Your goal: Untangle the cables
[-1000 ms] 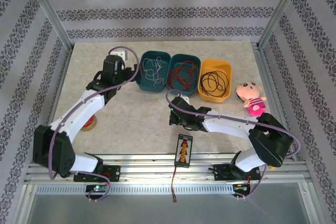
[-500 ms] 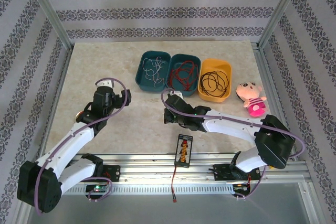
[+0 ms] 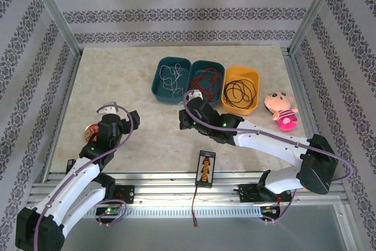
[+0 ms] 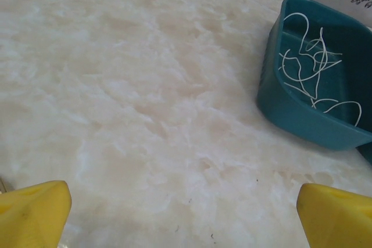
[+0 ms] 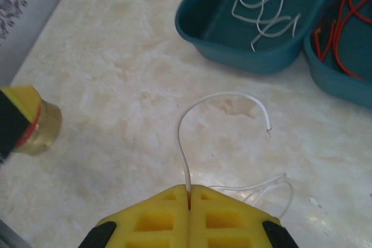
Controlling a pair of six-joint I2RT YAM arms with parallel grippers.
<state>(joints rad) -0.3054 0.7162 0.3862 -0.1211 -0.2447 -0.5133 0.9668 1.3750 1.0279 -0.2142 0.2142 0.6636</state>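
A whitish cable [image 3: 171, 77] lies loose in the left teal bin [image 3: 157, 89]. A red cable [image 3: 205, 80] fills the second teal bin [image 3: 218, 69], and a black cable [image 3: 239, 91] coils in the orange bin [image 3: 254, 77]. My right gripper [image 3: 185, 116] [image 5: 189, 190] hovers over the table just in front of the teal bins, shut on a whitish cable strand [image 5: 192, 114] that arches up from between its pads. My left gripper [image 3: 133, 119] [image 4: 183, 201] is wide open over bare table, left of the bins, with nothing between its fingers. The whitish coil [image 4: 314, 68] shows ahead on its right.
A tape roll [image 3: 91, 130] [image 5: 35, 126] sits near the left arm. A small black device [image 3: 205, 167] with a red lead lies at the near edge. A pink plush doll [image 3: 281, 109] rests right of the orange bin. Metal frame posts bound the table.
My left arm has pulled back from the bins toward the near left, gripper still open. My right gripper has moved up toward the teal bins, still shut.
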